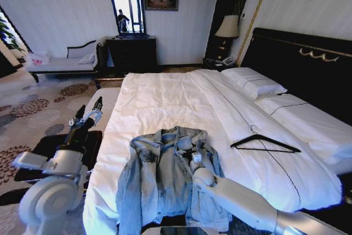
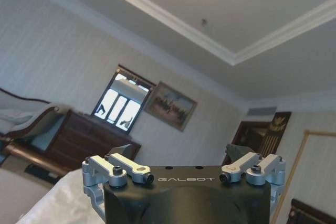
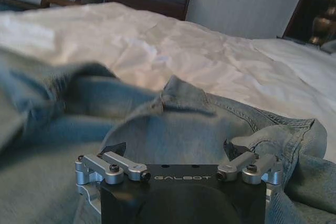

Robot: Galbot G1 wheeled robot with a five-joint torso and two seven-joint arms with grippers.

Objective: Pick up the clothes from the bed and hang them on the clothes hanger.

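The clothes, a light blue denim jacket (image 1: 162, 177), lie spread flat near the foot of the bed (image 1: 165, 97), collar toward the far wall. My right gripper (image 1: 188, 151) hovers low over the jacket's collar and right shoulder. In the right wrist view this gripper (image 3: 176, 148) is open, its fingertips (image 3: 114, 148) just above the denim (image 3: 184, 124) with nothing between them. The black clothes hanger (image 1: 265, 142) lies flat on the white sheet to the right of the jacket. My left gripper (image 1: 91, 110) is raised beside the bed's left edge, open (image 2: 178, 150) and pointing up at the far wall.
White pillows (image 1: 254, 83) rest against the black headboard (image 1: 300, 59) on the right. A dark dresser (image 1: 132, 53) with a mirror and a pale chaise longue (image 1: 58, 63) stand by the far wall. A lamp (image 1: 229, 26) sits in the corner. A low dark bench (image 1: 55, 147) stands left of the bed.
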